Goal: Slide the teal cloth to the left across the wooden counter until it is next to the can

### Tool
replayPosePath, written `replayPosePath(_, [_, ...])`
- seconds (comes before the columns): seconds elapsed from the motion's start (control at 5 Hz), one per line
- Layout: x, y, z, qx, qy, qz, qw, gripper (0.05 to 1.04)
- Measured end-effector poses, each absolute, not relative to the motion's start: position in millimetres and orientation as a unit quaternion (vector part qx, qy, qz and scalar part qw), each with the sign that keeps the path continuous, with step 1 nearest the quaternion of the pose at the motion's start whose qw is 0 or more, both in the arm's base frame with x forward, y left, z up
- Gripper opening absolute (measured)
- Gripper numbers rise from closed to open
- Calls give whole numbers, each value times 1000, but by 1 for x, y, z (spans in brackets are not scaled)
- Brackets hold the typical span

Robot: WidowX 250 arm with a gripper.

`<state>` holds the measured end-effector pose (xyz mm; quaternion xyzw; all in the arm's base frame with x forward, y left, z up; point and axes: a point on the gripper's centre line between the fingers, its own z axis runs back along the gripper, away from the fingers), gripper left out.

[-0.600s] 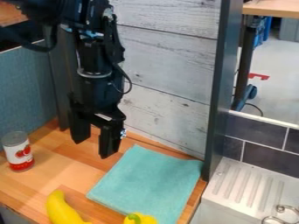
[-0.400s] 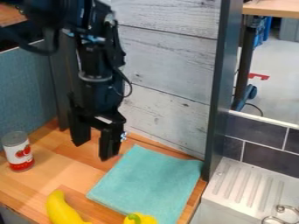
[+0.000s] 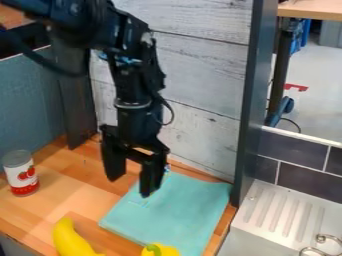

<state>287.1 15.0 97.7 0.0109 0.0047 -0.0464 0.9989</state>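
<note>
can: upright at the left, a metal can (image 3: 20, 172) with a white and red label, on the wooden counter (image 3: 73, 187).
banana: a yellow curved thing (image 3: 70, 240), probably a banana, cut by the lower edge of the view.
gripper: the black gripper (image 3: 132, 185) has moved to the right and a little lower, together with the arm. its two fingers are wide apart, with nothing between them. one finger is in front of the bare wood, the other in front of the cloth; if it touches, i cannot tell.
meaning: with this shift, i judge, the cloth became the nearest thing to the gripper, but it is not gripped.
cloth: the turquoise cloth (image 3: 177, 210) lies flat and almost smooth on the counter, in the middle, below the grey wooden wall.
pepper: a yellow thing with green stem (image 3: 160, 250), just at the cloth's lower edge.
sink: white, with ridges (image 3: 284, 215), at the right.
</note>
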Motion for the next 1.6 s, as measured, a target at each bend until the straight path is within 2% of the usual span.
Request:
replayPosePath(0.8, [310, 9, 24, 13, 36, -26, 999, 1003])
replayPosePath(1.0, [313, 7, 4, 4, 40, -34, 999, 1003])
replayPosePath(1.2, [320, 11, 0, 1, 37, -30, 999, 1003])
replayPosePath(1.6, [332, 76, 3, 16, 44, 6, 999, 1002])
